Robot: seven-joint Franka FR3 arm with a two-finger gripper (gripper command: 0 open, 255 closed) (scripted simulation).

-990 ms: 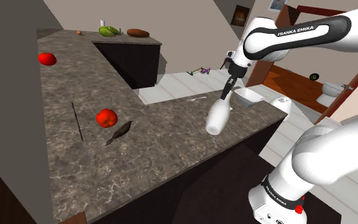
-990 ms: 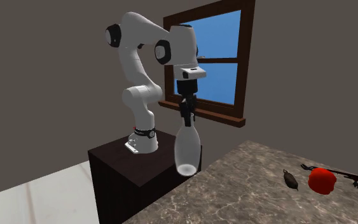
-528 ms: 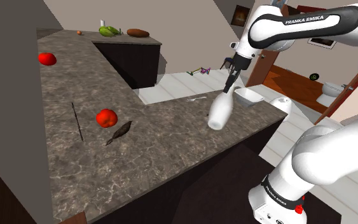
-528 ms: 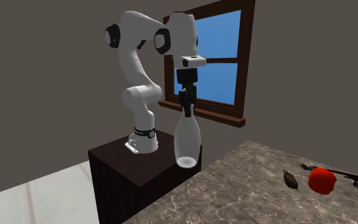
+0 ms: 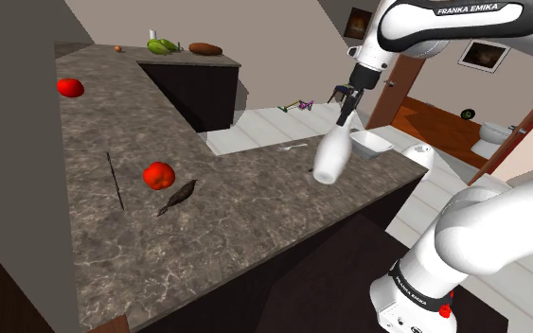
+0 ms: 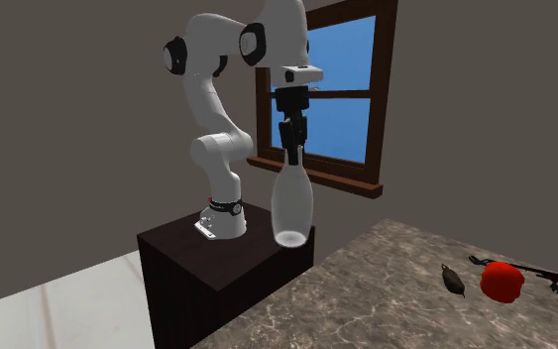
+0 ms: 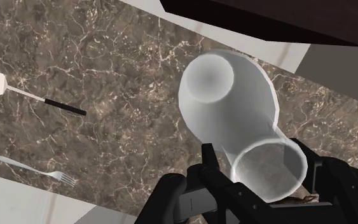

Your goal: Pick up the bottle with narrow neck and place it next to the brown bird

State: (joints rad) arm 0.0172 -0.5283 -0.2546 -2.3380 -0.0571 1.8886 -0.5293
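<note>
White narrow-necked bottle [image 5: 331,159] aloft, long axis near upright, base down, over the worktop [image 5: 255,227] close to its edge. Gripped at the neck by the hand [image 5: 347,106], closed on it from above. Well apart toward the shoulder view's left, the brown bird [image 5: 177,197], flat on the worktop beside a red fruit [image 5: 158,175]; likely a long sideways carry next, then lowering.

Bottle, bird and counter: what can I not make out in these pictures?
1. Bottle mouth, second exterior view: hidden between the jaws.
2. Brown bird, shoulder view: too small to tell head from tail.
3. Thin dark tool, second exterior view: middle hidden behind the red thing.
4. Green thing on the far counter, shoulder view: too small to name.
</note>
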